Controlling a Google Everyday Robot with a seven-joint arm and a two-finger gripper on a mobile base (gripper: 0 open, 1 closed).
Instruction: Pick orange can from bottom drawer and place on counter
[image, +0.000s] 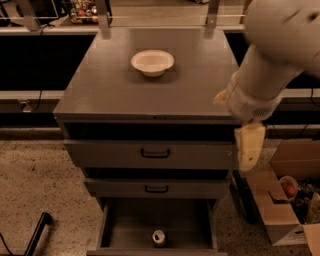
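Claw (249, 147) by counter (125, 95) corner, state unclear, one orange can (158, 237) in bottom drawer (135, 220), one bowl (152, 62)

Bottom drawer (125, 220) stood pulled out, open from above; floor bare either side of orange can (159, 237) near front wall. Counter (110, 85) free across front; white bowl (152, 62) occupied rear centre. Gripper (250, 150) hung beside cabinet's right front corner, cardboard box (272, 200) crowding floor below
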